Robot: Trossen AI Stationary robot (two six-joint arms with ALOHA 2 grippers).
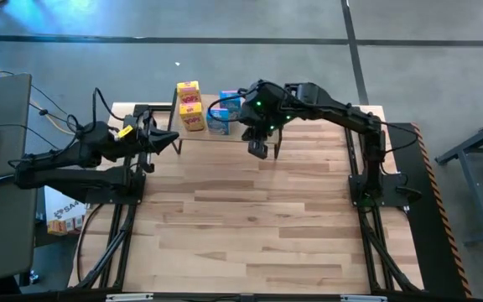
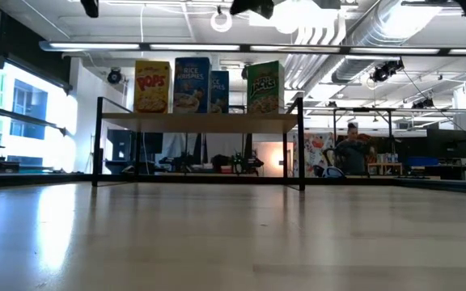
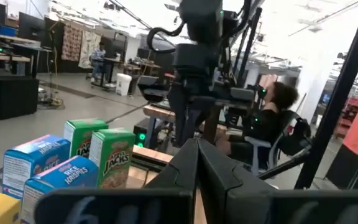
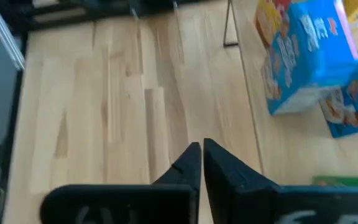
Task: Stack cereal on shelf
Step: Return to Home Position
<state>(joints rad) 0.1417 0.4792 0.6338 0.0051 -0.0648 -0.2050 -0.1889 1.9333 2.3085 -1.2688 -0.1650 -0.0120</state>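
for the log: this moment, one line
cereal on shelf | right fingers shut, empty, near shelf | left fingers shut, empty, shelf's left

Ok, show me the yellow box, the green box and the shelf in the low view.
yellow box (image 2: 152, 86), low view, middle of its front face.
green box (image 2: 264, 87), low view, middle of its front face.
shelf (image 2: 201, 123), low view, front edge of its wood top.
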